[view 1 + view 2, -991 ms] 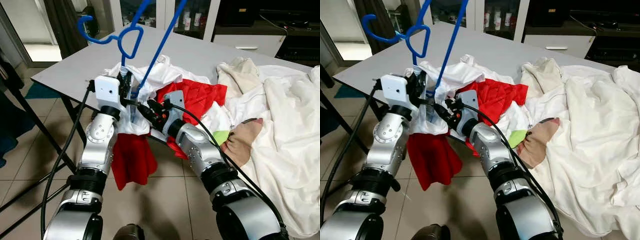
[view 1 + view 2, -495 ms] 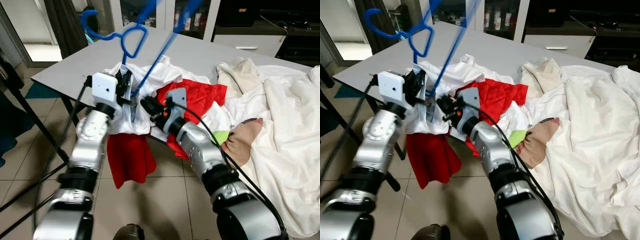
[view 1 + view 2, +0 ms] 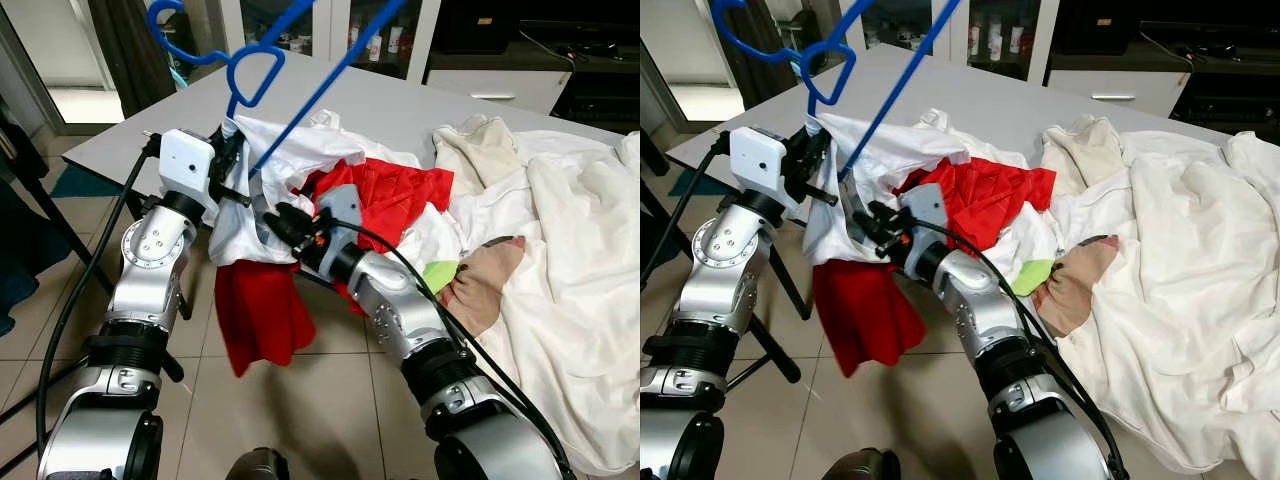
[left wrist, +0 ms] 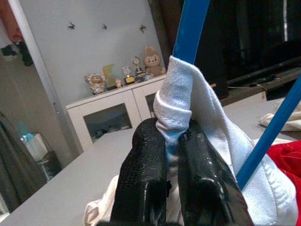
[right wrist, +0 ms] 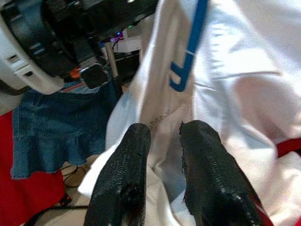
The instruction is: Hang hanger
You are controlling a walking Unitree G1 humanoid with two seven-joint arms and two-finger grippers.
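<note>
Left tool point(image 4: 171, 155) pinches the white garment point(image 3: 262, 165) together with the blue hanger point(image 3: 262, 62) at the hanger's neck, raised over the table's front-left corner; hanger hook points up and away from the robot. Right tool point(image 5: 164, 160) sits just below, at the garment's hanging front, fingers point(image 5: 130, 155) slightly spread with white cloth between them; contact not clear. Left wrist view shows the cloth bunched between that tool's fingers and a white cabinet point(image 4: 113, 113) with small figurines against the wall. Right wrist view shows the end of the blue hanger inside the garment and blue denim cloth point(image 5: 51, 127) behind. Head views show red cloth point(image 3: 262, 318) hanging off the front edge, the grey table point(image 3: 410, 105) with a pile of white and beige laundry point(image 3: 560, 250) on its right side, and a tiled floor point(image 3: 40, 340).
</note>
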